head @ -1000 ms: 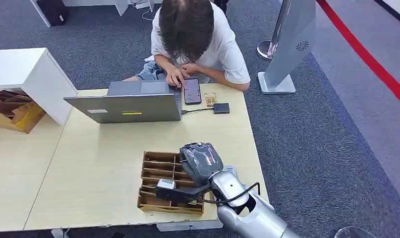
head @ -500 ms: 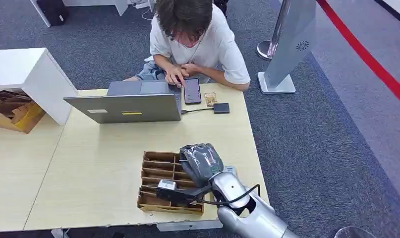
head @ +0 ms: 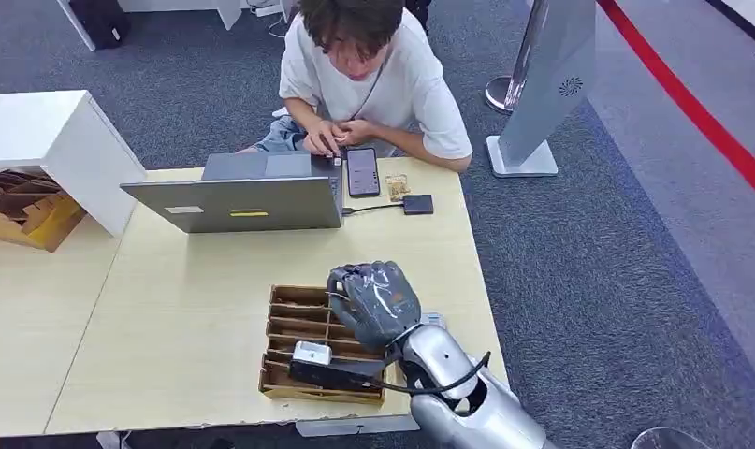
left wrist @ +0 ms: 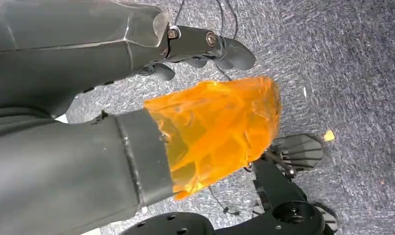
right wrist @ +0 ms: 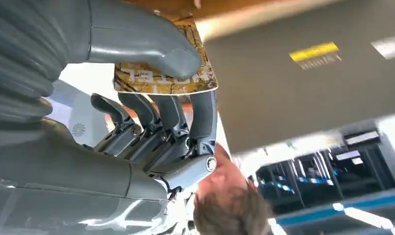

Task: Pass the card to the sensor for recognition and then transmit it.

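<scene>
1. Right hand [head: 378,301], raised over the wooden divided tray [head: 298,323] at the near table edge; thumb and fingers [right wrist: 202,115] pinch the card [right wrist: 161,78].
2. Left hand [left wrist: 136,98], hanging above grey carpet [left wrist: 342,73], thumb wrapped in orange tape [left wrist: 215,129]; fingers curled, holding nothing visible.
3. Grey laptop [head: 238,192] on the pale table [head: 167,309].
4. Phone [head: 362,172] and small black sensor box [head: 417,204], beside the laptop.
5. Seated person [head: 369,75], at the far table edge.
</scene>
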You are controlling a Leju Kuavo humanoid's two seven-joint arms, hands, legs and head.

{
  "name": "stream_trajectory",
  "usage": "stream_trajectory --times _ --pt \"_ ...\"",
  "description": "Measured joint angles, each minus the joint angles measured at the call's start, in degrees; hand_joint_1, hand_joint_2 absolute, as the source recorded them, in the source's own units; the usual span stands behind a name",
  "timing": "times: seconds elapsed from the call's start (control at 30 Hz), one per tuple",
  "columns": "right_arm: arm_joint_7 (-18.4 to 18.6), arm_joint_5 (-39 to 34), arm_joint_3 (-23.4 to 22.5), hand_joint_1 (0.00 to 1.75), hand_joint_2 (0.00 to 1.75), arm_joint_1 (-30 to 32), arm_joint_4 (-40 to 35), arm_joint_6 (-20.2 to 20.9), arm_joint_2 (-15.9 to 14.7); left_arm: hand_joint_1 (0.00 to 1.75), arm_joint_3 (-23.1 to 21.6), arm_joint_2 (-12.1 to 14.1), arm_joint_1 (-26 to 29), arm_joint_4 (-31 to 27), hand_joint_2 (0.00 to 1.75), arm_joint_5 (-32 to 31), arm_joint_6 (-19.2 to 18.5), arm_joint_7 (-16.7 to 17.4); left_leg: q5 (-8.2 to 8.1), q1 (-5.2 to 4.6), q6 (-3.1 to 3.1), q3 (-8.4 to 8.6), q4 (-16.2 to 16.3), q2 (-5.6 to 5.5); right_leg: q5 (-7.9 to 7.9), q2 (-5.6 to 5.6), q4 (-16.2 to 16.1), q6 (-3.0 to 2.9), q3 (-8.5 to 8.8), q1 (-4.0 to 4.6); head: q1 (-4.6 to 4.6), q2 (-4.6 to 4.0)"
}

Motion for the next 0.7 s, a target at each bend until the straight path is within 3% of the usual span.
stream_trajectory --times 0.33,0.7 --pt "-1.55 -1.26 -1.38 1.75 1.75 1.52 -9.32 -2.18 -1.14 0.0 0.0 0.0 0.5 0.0 0.0 1.2 0.17 -0.72 0.0 0.0 0.0 0.0 0.0 0.0 0.0 0.01 0.0 0.0 0.0 0.0 0.0 0.0" --pt "-1.94 -1.79 -1.84 1.75 1.75 1.88 -12.91 -2.84 -1.79 0.0 0.0 0.0 0.52 0.0 0.0 0.98 0.2 -0.81 0.0 0.0 0.0 0.0 0.0 0.0 0.0 0.01 0.0 0.0 0.0 0.0 0.0 0.0"
